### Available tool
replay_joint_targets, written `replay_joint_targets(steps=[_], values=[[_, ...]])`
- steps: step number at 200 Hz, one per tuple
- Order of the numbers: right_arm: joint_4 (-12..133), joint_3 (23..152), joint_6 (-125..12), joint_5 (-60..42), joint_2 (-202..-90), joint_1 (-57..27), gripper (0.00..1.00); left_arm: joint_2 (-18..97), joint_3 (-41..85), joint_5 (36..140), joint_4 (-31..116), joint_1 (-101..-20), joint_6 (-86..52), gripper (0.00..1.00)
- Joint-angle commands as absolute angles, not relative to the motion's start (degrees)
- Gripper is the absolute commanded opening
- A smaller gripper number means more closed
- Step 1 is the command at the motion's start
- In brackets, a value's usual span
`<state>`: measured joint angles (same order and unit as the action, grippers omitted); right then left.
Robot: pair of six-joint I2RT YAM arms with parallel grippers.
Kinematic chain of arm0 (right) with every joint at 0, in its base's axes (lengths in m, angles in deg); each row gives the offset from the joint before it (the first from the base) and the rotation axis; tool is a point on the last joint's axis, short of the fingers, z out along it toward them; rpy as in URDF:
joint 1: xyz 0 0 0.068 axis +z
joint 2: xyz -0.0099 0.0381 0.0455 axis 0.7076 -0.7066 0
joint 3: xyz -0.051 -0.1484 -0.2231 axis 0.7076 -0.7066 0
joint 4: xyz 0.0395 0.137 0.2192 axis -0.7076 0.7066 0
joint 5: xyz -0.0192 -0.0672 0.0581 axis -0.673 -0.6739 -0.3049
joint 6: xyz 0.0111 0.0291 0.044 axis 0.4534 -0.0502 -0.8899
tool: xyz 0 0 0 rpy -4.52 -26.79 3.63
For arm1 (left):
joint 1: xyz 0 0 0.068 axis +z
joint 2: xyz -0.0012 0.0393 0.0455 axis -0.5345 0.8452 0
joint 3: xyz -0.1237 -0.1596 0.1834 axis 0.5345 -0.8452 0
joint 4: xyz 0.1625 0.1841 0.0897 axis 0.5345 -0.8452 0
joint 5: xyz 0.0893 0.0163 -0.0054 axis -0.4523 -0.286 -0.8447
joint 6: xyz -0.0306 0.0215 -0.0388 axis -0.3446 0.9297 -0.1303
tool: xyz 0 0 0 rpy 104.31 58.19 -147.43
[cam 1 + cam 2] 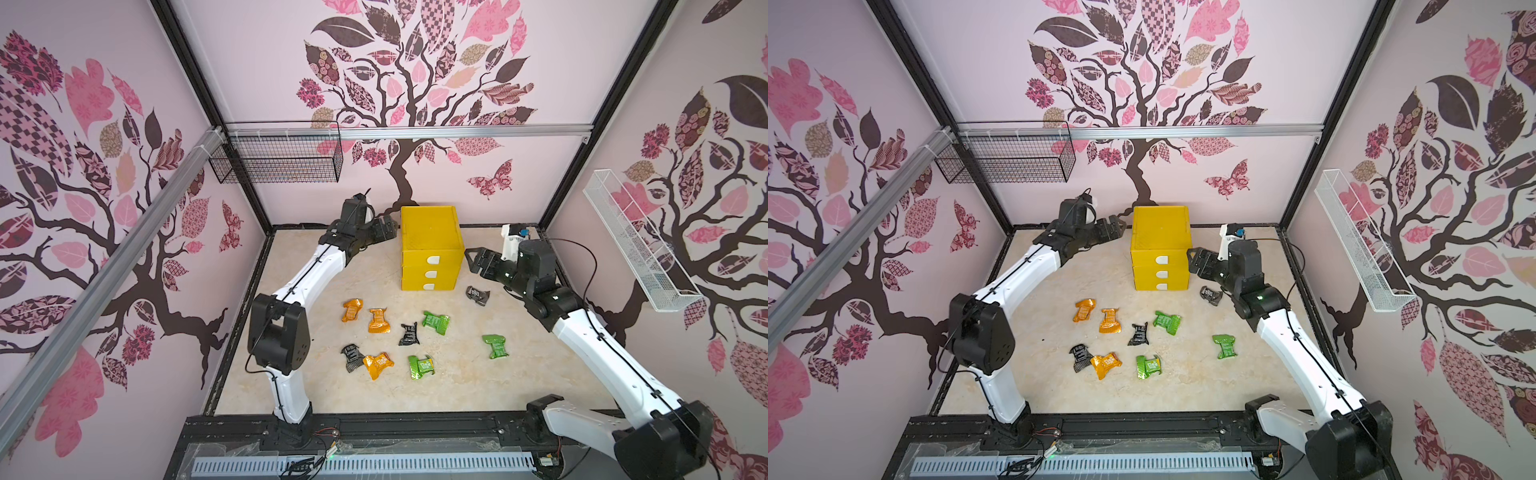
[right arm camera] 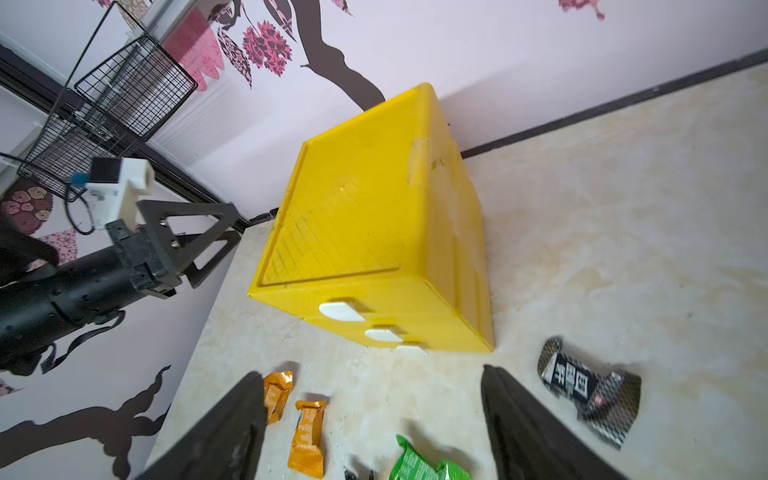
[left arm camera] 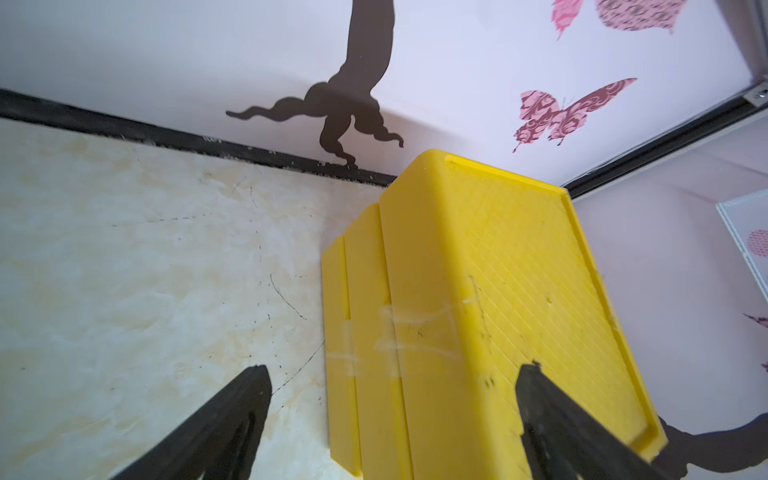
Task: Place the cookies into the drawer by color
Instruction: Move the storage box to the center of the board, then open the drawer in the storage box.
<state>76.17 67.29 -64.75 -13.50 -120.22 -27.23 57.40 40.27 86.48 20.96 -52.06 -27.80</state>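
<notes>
My left gripper (image 1: 388, 227) reaches forward beside the yellow plastic three-drawer chest (image 1: 430, 232), jaws spread, empty. The right gripper (image 1: 471, 260) flanks the opposite side, jaws likewise spread.

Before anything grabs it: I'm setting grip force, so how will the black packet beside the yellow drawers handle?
The black packet is creased and bent, so it will probably crumple, not stay stiff. Its shiny foil may slip in a pinch. Thin and lying on the table, it likely weighs little and slides rather than rolls.
</notes>
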Motion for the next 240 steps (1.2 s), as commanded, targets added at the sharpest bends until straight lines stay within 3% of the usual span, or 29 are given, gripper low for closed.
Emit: replay_joint_targets(steps=[1,85,108,128,177,240], values=[[75.8,64.3,-71.6,-13.3,-116.9,-26.0,0.84,50.1,34.9,86.0,24.2,-52.9,-20.6,0.97],[54.7,53.0,-92.4,-13.5,-118.7,-18.9,0.80,24.9,16.3,85.6,12.0,-52.9,-5.4,0.97],[45.8,50.5,-98.4,-15.1,-121.3,-17.4,0.79,20.1,11.9,91.5,11.2,-50.4,-2.9,0.97],[39.8,49.2,-101.0,-18.5,-124.3,-14.7,0.79,17.6,9.2,95.8,12.0,-47.7,-1.5,0.97],[23.5,47.3,-109.1,-22.6,-134.3,-12.0,0.79,15.3,5.2,95.0,12.4,-46.5,3.5,0.97],[15.2,46.1,-115.3,-33.9,-141.8,-9.7,0.76,15.6,3.9,95.1,14.3,-46.7,1.8,0.98]])
